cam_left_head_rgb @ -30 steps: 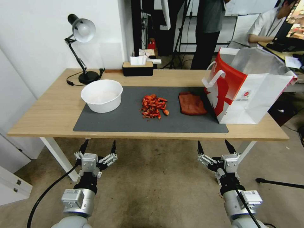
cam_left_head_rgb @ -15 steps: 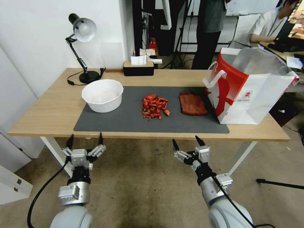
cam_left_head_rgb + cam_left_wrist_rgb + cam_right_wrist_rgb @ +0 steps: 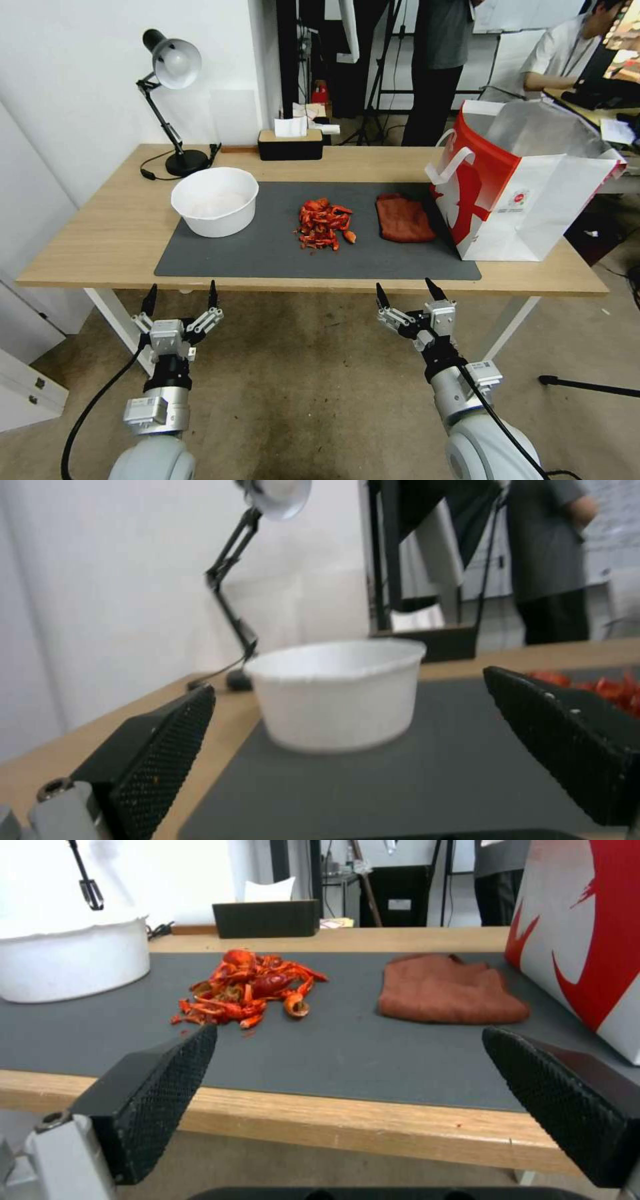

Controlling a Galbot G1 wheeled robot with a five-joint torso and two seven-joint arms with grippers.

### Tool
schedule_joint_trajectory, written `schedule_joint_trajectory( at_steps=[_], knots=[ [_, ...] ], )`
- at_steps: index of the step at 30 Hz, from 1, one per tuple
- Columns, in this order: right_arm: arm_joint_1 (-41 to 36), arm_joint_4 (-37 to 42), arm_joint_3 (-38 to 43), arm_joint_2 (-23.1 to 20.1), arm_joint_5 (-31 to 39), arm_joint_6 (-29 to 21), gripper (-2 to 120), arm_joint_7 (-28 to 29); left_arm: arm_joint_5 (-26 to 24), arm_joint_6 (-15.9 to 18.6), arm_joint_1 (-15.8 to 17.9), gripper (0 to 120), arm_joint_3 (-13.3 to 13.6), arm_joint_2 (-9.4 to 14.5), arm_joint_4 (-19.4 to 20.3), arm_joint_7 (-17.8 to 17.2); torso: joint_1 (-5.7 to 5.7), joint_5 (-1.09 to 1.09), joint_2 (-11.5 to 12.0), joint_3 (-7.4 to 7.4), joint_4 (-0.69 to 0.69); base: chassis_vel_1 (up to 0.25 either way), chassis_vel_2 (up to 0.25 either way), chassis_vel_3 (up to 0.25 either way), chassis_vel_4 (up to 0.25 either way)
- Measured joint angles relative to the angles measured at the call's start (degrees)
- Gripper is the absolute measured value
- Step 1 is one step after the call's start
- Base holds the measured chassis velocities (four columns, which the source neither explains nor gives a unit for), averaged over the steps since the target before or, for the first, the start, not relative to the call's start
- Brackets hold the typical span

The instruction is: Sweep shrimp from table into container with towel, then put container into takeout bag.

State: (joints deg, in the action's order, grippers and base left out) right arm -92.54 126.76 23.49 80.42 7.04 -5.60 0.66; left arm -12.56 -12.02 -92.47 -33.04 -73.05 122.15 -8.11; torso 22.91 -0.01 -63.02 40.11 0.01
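Note:
A heap of red-orange shrimp lies mid-mat on the table. Left of it stands the white container. The rust-red towel lies flat to the shrimp's right, beside the white-and-red takeout bag, which stands open at the mat's right end. My left gripper hangs open in front of the table's edge, below the container. Also open, my right gripper sits just before the edge, below the shrimp and towel.
A black desk lamp stands at the table's back left and a black tissue box at the back middle. A dark grey mat covers the table's centre. People stand in the room behind.
Over the last second both arms swung left and closer to the table's edge. My right gripper went far left, then came back right a little. Nothing on the table moved.

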Motion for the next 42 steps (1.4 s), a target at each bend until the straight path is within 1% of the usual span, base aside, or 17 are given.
schedule_joint_trajectory(
  at_steps=[1,5,6,8,9,10,11,14,17,19,20,24,25,28,35,37,42],
  knots=[
    [-0.09,0.14,0.02,-0.45,0.0,-0.03,100,0.13,-6.12,1.52,3.37,100,-0.84,6.12,0.05,1.72,0.0,0.01,0.0,0.0,0.0,0.0,0.0,0.0,0.0],
    [-0.2,0.24,0.06,-0.72,0.01,-0.16,100,0.77,-11.95,2.2,7.36,100,-1.03,12.53,-0.98,3.98,0.0,0.0,0.0,0.0,0.0,0.0,0.0,0.0,0.0],
    [-0.27,0.33,0.07,-1.02,0.0,-0.44,100,1.37,-16.78,1.86,11.61,100,-0.79,20.82,-3.51,7.69,0.0,-0.06,0.0,0.0,-0.03,0.0,0.0,0.0,0.0],
    [-0.19,0.37,0.01,-1.19,0.0,-0.55,100,1.49,-18.46,1.6,12.83,100,-0.73,23.86,-4.32,9.17,0.01,-0.02,0.0,0.01,-0.07,0.0,0.0,0.0,0.0],
    [-0.02,0.53,-0.25,-1.51,0.0,-0.91,100,1.78,-23.93,0.93,16.46,100,0.54,31.48,-7.06,13.78,0.01,0.05,0.0,0.01,0.02,0.0,0.0,0.0,0.0],
    [-0.28,0.78,-0.26,-1.54,-0.01,-0.97,100,1.98,-27.67,0.79,19.2,100,2.08,34.78,-8.9,16.99,0.01,0.0,0.01,0.01,0.02,0.0,0.0,0.0,0.0],
    [-0.28,0.78,-0.26,-1.54,-0.01,-0.97,100,1.98,-27.67,0.79,19.2,100,2.08,34.78,-8.9,16.99,0.01,0.0,0.01,0.01,0.02,0.0,0.0,0.0,0.0],
    [-2.5,3.44,0.24,-1.08,-0.18,-1.09,100,2.68,-34.03,1.38,31.9,100,12.47,44.15,-16.99,29.89,0.02,-0.05,0.0,0.01,-0.01,0.0,0.0,0.0,0.0],
    [-3.04,4.11,0.48,-0.94,-0.21,-1.09,100,2.79,-33.02,1.28,35.99,100,15.57,46.26,-19.24,34.05,0.02,-0.04,0.01,0.01,-0.04,0.0,0.0,0.0,0.0],
    [-4.25,5.05,0.96,-0.62,-0.34,-1.07,100,3.21,-27.68,2.5,47.79,100,25.5,50.62,-23.96,42.12,0.02,0.02,0.01,0.0,0.0,0.0,0.0,0.0,0.0],
    [-4.25,5.05,0.96,-0.62,-0.34,-1.07,100,3.21,-27.68,2.5,47.79,100,25.5,50.62,-23.96,42.12,0.02,0.02,0.01,0.0,0.0,0.0,0.0,0.0,0.0],
    [-5.8,5.61,1.2,0.17,-0.64,-0.56,100,3.6,-18.53,6.15,64.3,100,39.85,50.97,-29.7,49.17,0.01,-0.01,0.0,0.0,0.0,0.0,0.0,0.0,0.0],
    [-5.8,5.61,1.2,0.17,-0.64,-0.56,100,3.6,-18.53,6.15,64.3,100,39.85,50.97,-29.7,49.17,0.01,-0.01,0.0,0.0,0.0,0.0,0.0,0.0,0.0],
    [-6.46,5.79,1.52,0.4,-0.97,-0.23,100,3.82,-14.66,8.13,73.58,100,46.87,49.4,-33.08,52.27,0.01,0.01,0.01,0.01,-0.01,0.0,0.0,0.0,0.0],
    [-7.13,5.89,2.24,0.56,-1.18,0.31,100,4.02,-10.32,9.42,82.11,100,53.82,46.77,-36.37,55.17,0.01,0.0,0.01,0.01,-0.01,0.0,0.0,0.0,0.0],
    [-7.51,5.72,2.62,0.79,-1.23,0.94,100,4.23,-5.48,9.94,88.06,100,58.73,44.59,-39.69,58.67,0.01,0.01,0.0,0.01,0.0,0.0,0.0,0.0,0.0],
    [-7.86,5.14,2.8,1.53,-1.35,1.71,100,4.59,-0.91,11.71,95.58,100,63.9,41.83,-45.15,67.29,0.01,0.01,0.0,0.0,0.0,0.0,0.0,0.0,0.0]
  ],
)
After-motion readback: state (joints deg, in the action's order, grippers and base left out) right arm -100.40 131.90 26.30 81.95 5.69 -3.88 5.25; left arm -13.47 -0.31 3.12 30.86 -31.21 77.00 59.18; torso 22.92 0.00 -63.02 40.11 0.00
